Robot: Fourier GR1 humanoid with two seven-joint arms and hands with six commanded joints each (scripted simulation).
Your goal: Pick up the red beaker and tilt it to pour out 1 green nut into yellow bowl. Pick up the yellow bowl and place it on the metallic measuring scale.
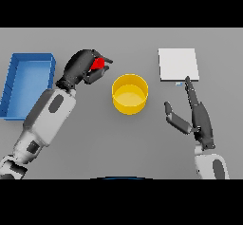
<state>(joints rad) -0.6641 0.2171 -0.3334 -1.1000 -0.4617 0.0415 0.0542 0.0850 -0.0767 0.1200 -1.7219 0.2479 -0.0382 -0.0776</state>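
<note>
Head view: the left hand (81,67) was seen up at the left-centre of the grey table (95,134), fingers curled tight round the red beaker (98,64), of which only a small red patch showed between fingers and thumb. The beaker was held just left of the yellow bowl (129,93), near its rim but apart from it, probably so that a tilt toward the bowl would drop the contents inside. Whether it was already tilted could not be told, since most of it was hidden by the hand. No green nut was visible, either in the beaker or in the bowl; the bowl's inside looked plain yellow, so the pour was judged not yet done.

The right hand (197,117) was laid out at the right with fingers straight and thumb spread, holding nothing. Its fingertips reached toward the near edge of the metallic measuring scale (178,64), a pale square plate at the upper right, likely parked there for the later bowl transfer. The bowl stood well apart from the scale. A blue tray (12,84) sat at the far left, beside the left arm, apparently unused.

Counts: one beaker, one bowl, one scale, one tray, two hands, zero nuts seen.
</note>
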